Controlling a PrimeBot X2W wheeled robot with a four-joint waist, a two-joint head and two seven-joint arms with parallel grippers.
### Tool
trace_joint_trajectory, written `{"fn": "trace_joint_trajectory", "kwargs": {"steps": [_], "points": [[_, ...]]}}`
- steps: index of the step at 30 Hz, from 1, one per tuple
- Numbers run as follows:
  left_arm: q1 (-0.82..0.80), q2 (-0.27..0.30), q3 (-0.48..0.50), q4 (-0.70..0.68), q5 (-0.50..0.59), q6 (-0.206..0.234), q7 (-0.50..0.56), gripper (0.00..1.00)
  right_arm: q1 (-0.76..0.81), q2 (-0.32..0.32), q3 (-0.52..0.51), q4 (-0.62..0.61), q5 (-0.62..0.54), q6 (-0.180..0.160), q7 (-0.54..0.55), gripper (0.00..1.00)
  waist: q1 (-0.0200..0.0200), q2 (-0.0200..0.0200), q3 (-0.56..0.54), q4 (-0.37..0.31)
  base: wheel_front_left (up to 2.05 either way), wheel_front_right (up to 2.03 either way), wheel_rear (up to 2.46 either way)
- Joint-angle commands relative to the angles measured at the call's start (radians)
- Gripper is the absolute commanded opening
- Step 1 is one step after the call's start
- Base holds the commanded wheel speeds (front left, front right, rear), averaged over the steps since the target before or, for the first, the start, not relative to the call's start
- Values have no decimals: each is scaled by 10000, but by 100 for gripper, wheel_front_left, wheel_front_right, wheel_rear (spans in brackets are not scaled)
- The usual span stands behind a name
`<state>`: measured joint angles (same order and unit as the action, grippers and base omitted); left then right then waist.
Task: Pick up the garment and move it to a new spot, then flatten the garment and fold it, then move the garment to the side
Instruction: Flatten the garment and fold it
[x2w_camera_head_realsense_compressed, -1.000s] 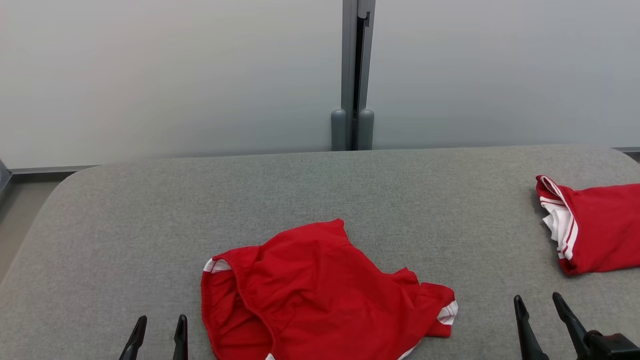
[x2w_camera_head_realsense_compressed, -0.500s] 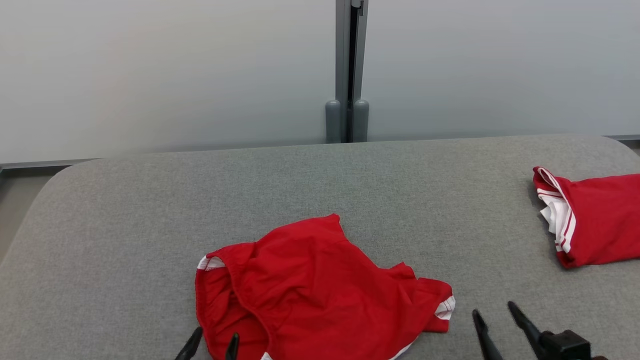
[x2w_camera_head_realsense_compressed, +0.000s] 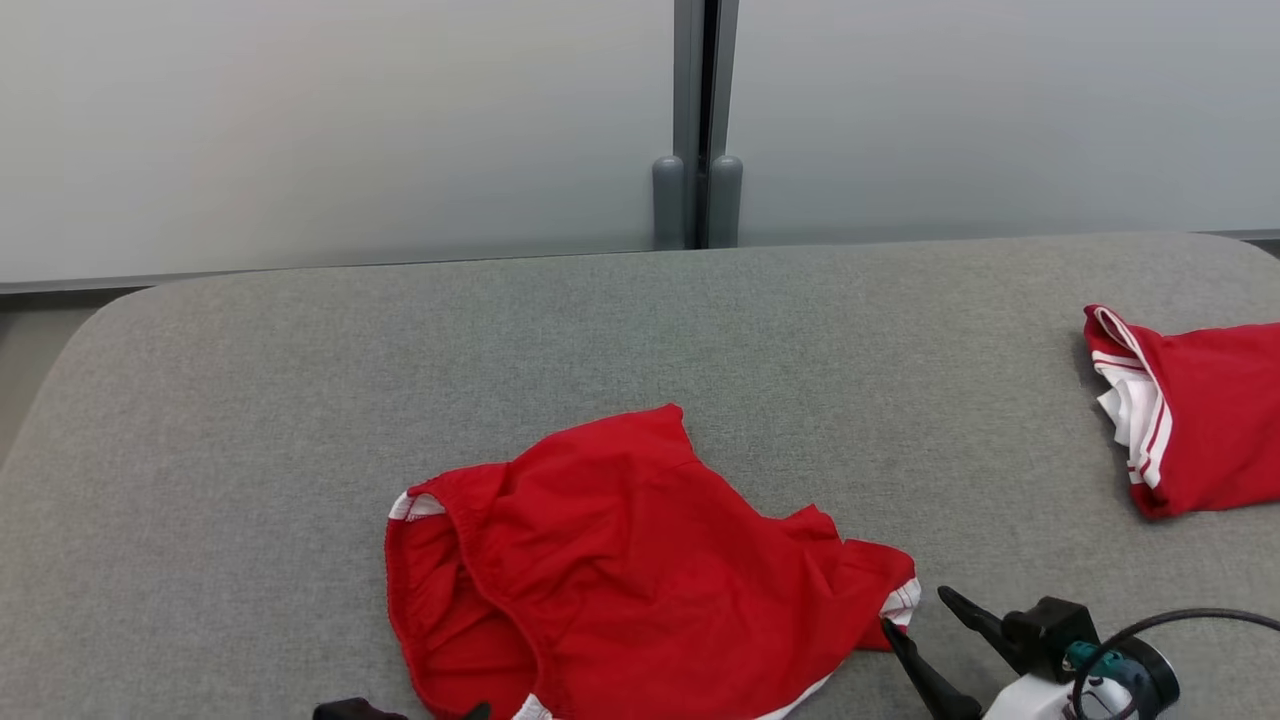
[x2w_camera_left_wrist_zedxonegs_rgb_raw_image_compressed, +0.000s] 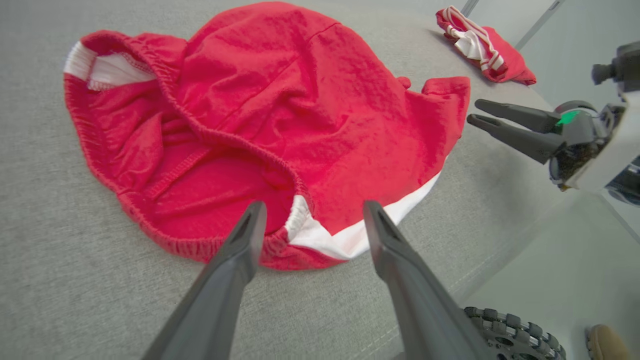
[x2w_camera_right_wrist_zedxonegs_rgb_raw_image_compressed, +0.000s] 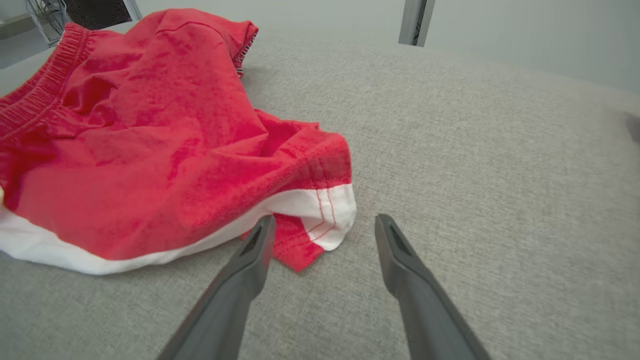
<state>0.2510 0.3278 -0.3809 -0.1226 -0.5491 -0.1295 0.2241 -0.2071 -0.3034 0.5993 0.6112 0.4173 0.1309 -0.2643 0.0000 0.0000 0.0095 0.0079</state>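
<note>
While the red shorts (x2w_camera_head_realsense_compressed: 620, 560) lie left to right, left gripper (x2w_camera_left_wrist_zedxonegs_rgb_raw_image_compressed: 314, 207) and right gripper (x2w_camera_right_wrist_zedxonegs_rgb_raw_image_compressed: 325, 221) sit at each end, fingers apart.

Red shorts (x2w_camera_head_realsense_compressed: 620, 570) with white side trim lie crumpled on the grey tabletop (x2w_camera_head_realsense_compressed: 300, 400), elastic waistband gaping open, one white-edged leg hem flopped outward.

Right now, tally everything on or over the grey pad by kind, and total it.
Crumpled red shorts: 1
Folded red garment: 1
Open claws: 2, the left claw and the right claw
Total: 4
</note>
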Motion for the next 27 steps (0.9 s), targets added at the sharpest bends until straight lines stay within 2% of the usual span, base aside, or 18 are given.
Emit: {"fn": "trace_joint_trajectory", "kwargs": {"steps": [1,4,18,27], "points": [[-112,12,-87,-197,-168,-14,132,100,-284,-167,121,102,192,-3,6,100,0,0,92,73,0,0,0],[-258,288,-258,-373,-297,-14,462,100,-582,-264,439,285,487,-3,7,100,0,0,252,178,0,0,0],[-1057,474,-855,-134,-828,-15,865,100,-1440,-748,1979,455,1695,-3,4,100,0,0,775,307,0,0,0],[-1337,419,-1002,275,-919,-15,950,100,-1714,-992,2194,244,1910,-3,4,100,0,0,981,193,0,0,0]]}}
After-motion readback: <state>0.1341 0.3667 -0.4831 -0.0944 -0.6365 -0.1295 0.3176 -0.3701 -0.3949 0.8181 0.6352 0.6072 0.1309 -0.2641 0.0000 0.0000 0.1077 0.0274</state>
